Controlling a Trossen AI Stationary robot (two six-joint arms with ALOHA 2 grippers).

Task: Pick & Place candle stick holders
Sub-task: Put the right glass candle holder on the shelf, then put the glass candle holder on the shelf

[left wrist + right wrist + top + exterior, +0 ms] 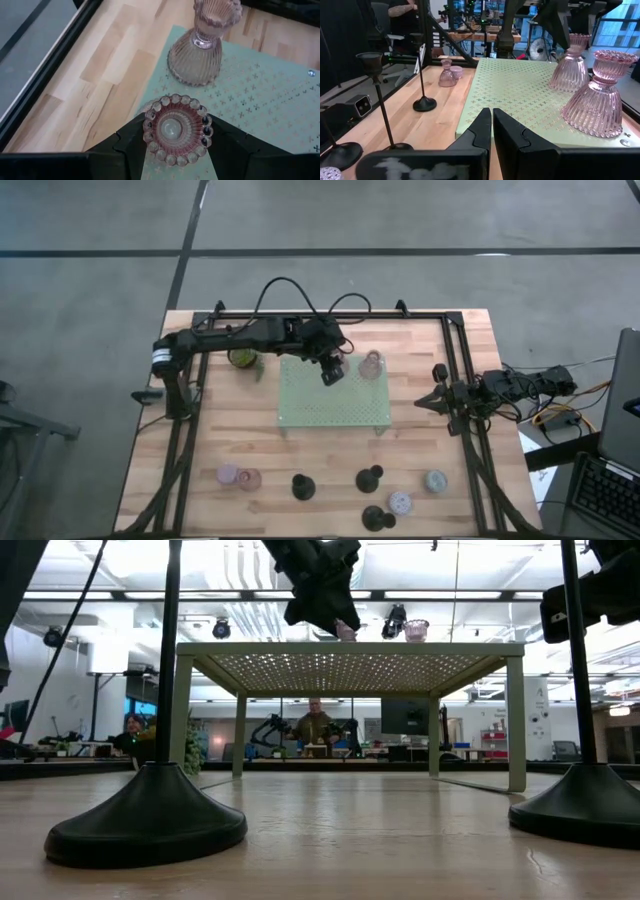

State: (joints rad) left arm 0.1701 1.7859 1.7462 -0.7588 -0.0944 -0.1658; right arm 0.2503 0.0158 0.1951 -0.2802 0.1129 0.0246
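My left gripper (333,371) reaches over the pale green perforated tray (330,408) and is shut on a pinkish clear glass candle stick holder (177,131) with a beaded rim. A second pink glass holder (371,364) stands on its round base on the tray, close beside it; both also show in the right wrist view (570,65) (599,102). My right gripper (420,401) waits shut and empty at the tray's right side. Several more holders stand along the near edge: pale pink (229,474), pink glass (249,479), black (303,487), lilac (400,502), blue-grey (435,480). My left gripper pinches the holder's beaded top cup (150,137) between its two fingers, one on each side. The fingers (131,146) come from above, pointing down. The holder stands upright with its base at the tray's top; whether it rests there or hangs just above, I cannot tell.
A small green potted plant (242,359) stands off the tray's far left corner. The tray stands raised on legs (517,730). Two more black holders (370,477) (378,519) stand near the front. A dark frame rail (465,380) runs along the right. People sit in the room beyond the table.
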